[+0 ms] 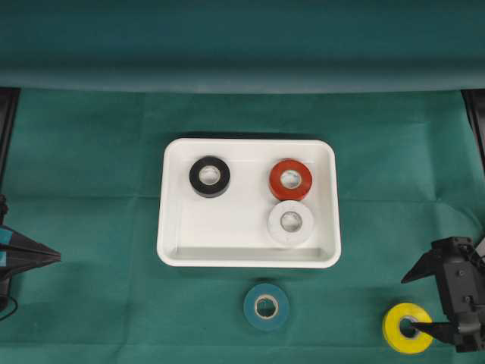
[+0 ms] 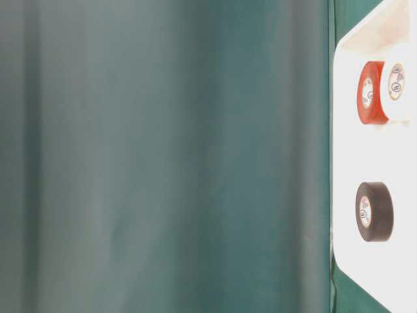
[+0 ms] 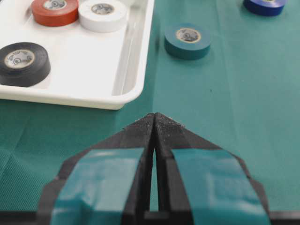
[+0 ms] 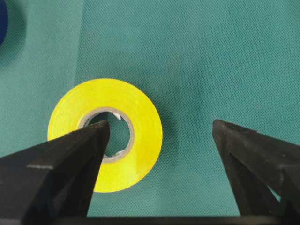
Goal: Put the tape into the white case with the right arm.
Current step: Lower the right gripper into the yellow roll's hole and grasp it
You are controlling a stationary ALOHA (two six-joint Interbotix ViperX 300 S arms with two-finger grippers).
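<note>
- Lighting is bright and even from above; shadows are short and soft.
- The glossy white rectangular tray (image 1: 248,258) shows mild glare, nearly overexposed at the right of the table-level view.
- The smooth green backdrop curtain (image 2: 163,156) looks blurred there.
- Black pointed fingers (image 4: 61,173) at the right-wrist frame's bottom are soft.

Three tape rolls (image 1: 210,176) are held in the tray (image 1: 173,227), one roll (image 1: 266,306) just before it, another (image 1: 407,327) near right.
</note>
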